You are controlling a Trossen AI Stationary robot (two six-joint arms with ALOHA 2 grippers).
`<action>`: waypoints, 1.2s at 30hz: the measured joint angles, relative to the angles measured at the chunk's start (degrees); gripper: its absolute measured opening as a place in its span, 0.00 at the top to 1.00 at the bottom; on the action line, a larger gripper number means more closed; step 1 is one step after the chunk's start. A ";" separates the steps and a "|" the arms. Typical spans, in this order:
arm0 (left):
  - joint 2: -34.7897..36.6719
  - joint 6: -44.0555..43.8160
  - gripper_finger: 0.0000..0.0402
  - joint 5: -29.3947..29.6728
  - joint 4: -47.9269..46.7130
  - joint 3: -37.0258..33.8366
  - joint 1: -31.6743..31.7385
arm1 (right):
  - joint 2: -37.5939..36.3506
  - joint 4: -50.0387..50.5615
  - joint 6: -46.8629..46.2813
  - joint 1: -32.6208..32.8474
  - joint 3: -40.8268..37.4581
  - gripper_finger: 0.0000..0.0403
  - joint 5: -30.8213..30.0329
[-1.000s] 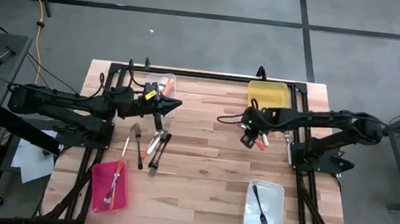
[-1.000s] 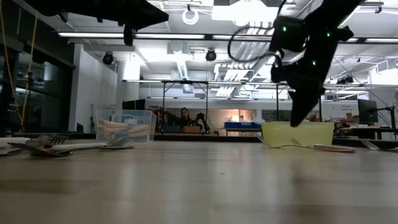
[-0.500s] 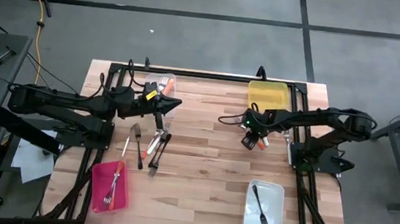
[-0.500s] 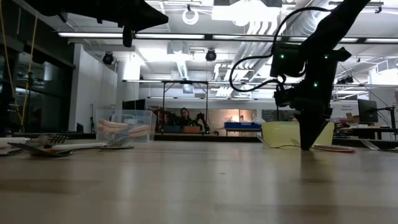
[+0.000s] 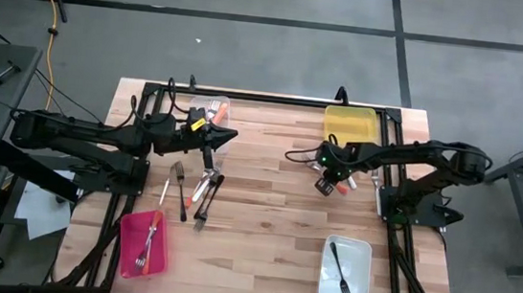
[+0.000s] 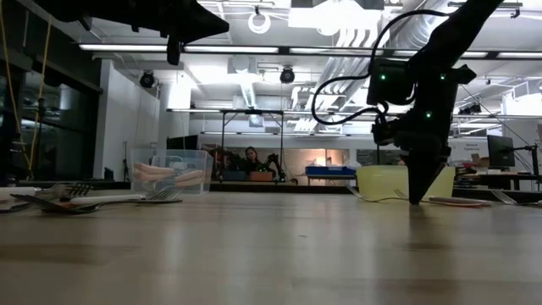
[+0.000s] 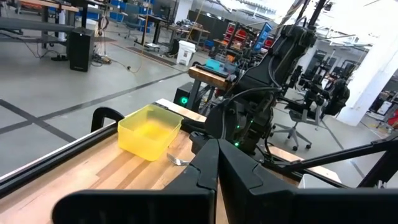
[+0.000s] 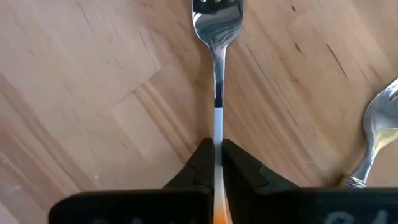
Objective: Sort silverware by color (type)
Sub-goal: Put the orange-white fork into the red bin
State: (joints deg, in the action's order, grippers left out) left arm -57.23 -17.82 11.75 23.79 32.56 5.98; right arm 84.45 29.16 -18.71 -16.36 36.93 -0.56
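My right gripper (image 5: 327, 183) stands fingers-down on the table in front of the yellow bin (image 5: 350, 123), shut on a fork with a metal head (image 8: 216, 14) and a white-and-orange handle. In the low view its tips (image 6: 416, 200) reach the table top. A second, white-handled fork (image 8: 373, 134) lies flat beside it. My left gripper (image 5: 232, 136) hangs shut and empty above the table beside the clear bin (image 5: 215, 109), over a pile of silverware (image 5: 202, 185) lying flat on the wood. My right gripper pinches the fork's handle (image 8: 216, 127) between its two fingers, where the white part meets the orange. The fingers come from above, pointing down, one on each side of the handle. The fork lies flat on the table, its head pointing away from the fingers.
The clear bin holds orange-handled pieces. A pink bin (image 5: 144, 243) at the near left holds a fork. A white bin (image 5: 346, 270) at the near right holds a dark fork. Bare wood lies between the pile and my right gripper. A person shows far off in the room (image 6: 251, 157).
My right gripper has gone down from above the table until its fingertips stand on the table top at the fork in front of the yellow bin. The left arm has kept still.
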 joint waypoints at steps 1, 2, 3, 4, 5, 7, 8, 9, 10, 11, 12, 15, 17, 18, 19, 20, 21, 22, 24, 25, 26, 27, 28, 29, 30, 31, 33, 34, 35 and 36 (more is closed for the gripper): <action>0.00 0.00 0.99 0.00 -0.02 0.00 0.00 | -0.30 0.16 0.39 0.00 0.30 0.99 0.02; 0.00 0.01 0.99 0.00 -0.02 0.00 -0.01 | -0.52 0.27 0.79 0.00 0.50 0.99 0.08; 0.00 0.02 0.99 0.00 -0.20 0.00 -0.02 | -0.81 0.30 0.99 0.02 0.74 0.99 0.48; 0.00 0.00 0.98 0.00 -0.47 0.01 -0.01 | -1.27 0.23 0.98 0.02 1.21 0.99 0.83; 0.00 0.00 0.97 0.00 -0.61 0.00 -0.02 | -2.08 -0.18 0.89 0.02 1.77 0.99 0.85; 0.02 0.00 0.95 0.00 -0.49 0.00 -0.02 | -3.83 -1.21 0.75 0.16 2.65 0.99 0.84; 0.00 0.02 0.94 0.00 -0.48 0.00 0.00 | -4.66 -1.97 0.73 0.32 2.82 0.99 0.72; 0.02 0.11 0.92 0.00 -0.50 0.00 0.00 | -5.73 -3.10 0.73 0.44 2.87 0.99 0.71; 0.00 0.13 0.90 0.00 -0.49 0.00 0.00 | -6.82 -5.17 0.64 0.65 3.01 1.00 0.68; 0.02 0.12 0.88 0.05 -0.45 0.00 0.02 | -7.91 -7.80 0.27 0.82 3.30 1.00 0.76; 0.02 -0.04 0.85 0.23 -0.46 0.00 0.02 | -8.98 -10.75 -0.72 1.10 3.46 1.00 0.90; 0.02 -0.84 0.77 0.37 -0.40 0.01 0.02 | -10.84 -19.40 -3.57 2.19 3.48 1.00 1.27; -0.12 -2.24 0.71 0.39 0.08 0.02 0.04 | -11.42 -26.47 -5.66 3.18 3.48 1.00 1.30; -0.20 -3.07 0.68 0.39 0.17 0.02 0.04 | -11.46 -30.30 -6.76 3.79 3.48 1.00 1.36; -0.22 -3.95 0.65 0.39 0.15 0.04 0.04 | -11.44 -34.01 -7.73 4.53 3.48 1.00 1.56; -0.50 -4.56 0.62 0.30 0.21 0.30 0.04 | -11.44 -37.08 -8.34 5.28 3.48 1.00 1.57; -1.03 -5.12 0.59 -0.36 0.61 0.71 0.04 | -11.42 -40.49 -8.34 6.00 3.48 1.00 1.60; -1.50 -5.86 0.57 -1.50 0.80 0.98 0.06 | -11.42 -43.60 -8.30 6.77 3.48 1.00 1.35; -2.86 -6.09 0.52 -4.09 1.56 1.65 0.07 | -11.44 -48.21 -8.32 8.11 3.48 1.00 -0.21; -3.81 -5.99 0.51 -5.33 2.76 1.98 0.06 | -11.44 -50.04 -8.30 8.67 3.48 1.00 -0.86; -4.79 -5.81 0.49 -6.33 4.01 2.36 0.04 | -11.44 -51.71 -8.30 9.14 3.48 1.00 -1.21; -5.94 -5.60 0.49 -7.31 5.36 2.84 0.02 | -11.44 -53.04 -8.30 9.51 3.50 1.00 -1.80; -7.20 -5.28 0.48 -7.67 6.61 3.22 0.02 | -11.44 -53.46 -8.29 9.83 3.61 1.00 -2.30; -8.51 -4.60 0.48 -8.15 7.75 3.67 0.02 | -11.44 -52.77 -8.08 10.13 3.98 1.00 -2.38; -9.76 -3.71 0.48 -8.56 8.98 4.11 0.02 | -11.40 -51.57 -7.54 10.38 4.61 1.00 -2.38; -11.16 -2.79 0.48 -9.04 10.30 4.69 0.02 | -11.39 -50.42 -6.68 10.74 5.38 1.00 -2.38; -13.43 -1.99 0.49 -10.09 12.51 5.86 0.04 | -11.39 -49.22 -4.52 11.34 7.19 1.00 -2.41; -14.64 -2.02 0.49 -10.37 13.42 6.56 0.04 | -11.35 -48.52 -3.28 11.66 8.07 1.00 -2.41; -15.73 -2.05 0.49 -10.99 13.96 7.28 0.04 | -11.30 -47.79 -1.90 11.89 8.92 1.00 -2.40; -16.57 -2.01 0.49 -11.72 13.81 7.83 0.04 | -11.28 -47.19 -0.55 12.06 9.64 1.00 -2.40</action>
State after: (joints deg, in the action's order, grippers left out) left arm -73.81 -19.83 0.03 37.60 40.39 6.02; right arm 73.17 -18.03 -19.26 -4.30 46.57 -2.96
